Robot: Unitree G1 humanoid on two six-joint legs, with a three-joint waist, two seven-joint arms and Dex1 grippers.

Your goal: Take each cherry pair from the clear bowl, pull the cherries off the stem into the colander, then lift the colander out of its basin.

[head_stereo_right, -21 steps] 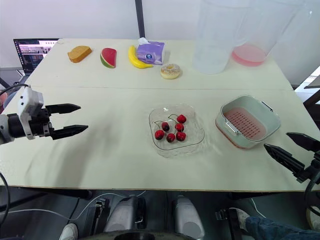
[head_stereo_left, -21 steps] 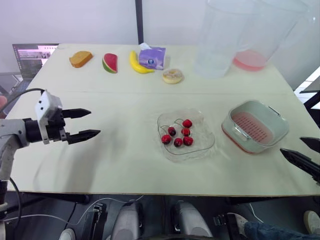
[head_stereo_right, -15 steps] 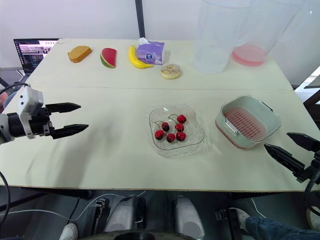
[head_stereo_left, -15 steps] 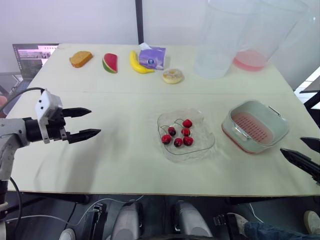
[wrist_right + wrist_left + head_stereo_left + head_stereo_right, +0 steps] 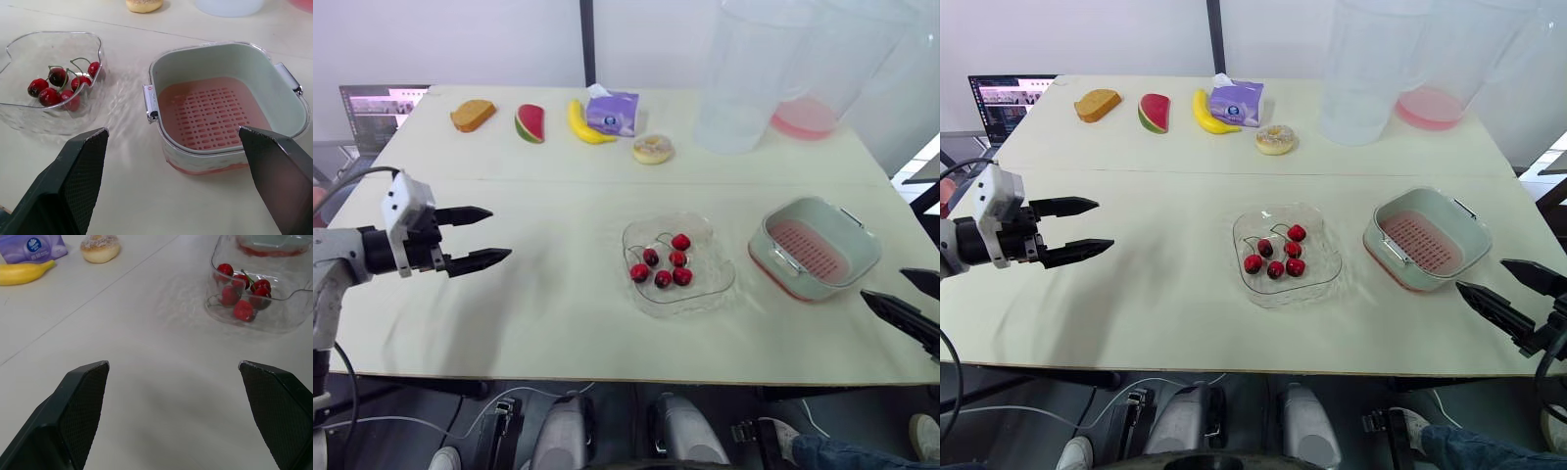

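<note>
Left gripper (image 5: 1102, 224) is held level on the left side, fingers spread wide and pointing inward. Right gripper (image 5: 1482, 275) sits low on the right, fingers likewise apart.

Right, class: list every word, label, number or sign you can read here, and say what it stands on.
Purple tissue pack: a round blue logo with white marks, too small to read.
Laptop screen: lit windows, their text too blurred to read.
No other text can be made out.
</note>
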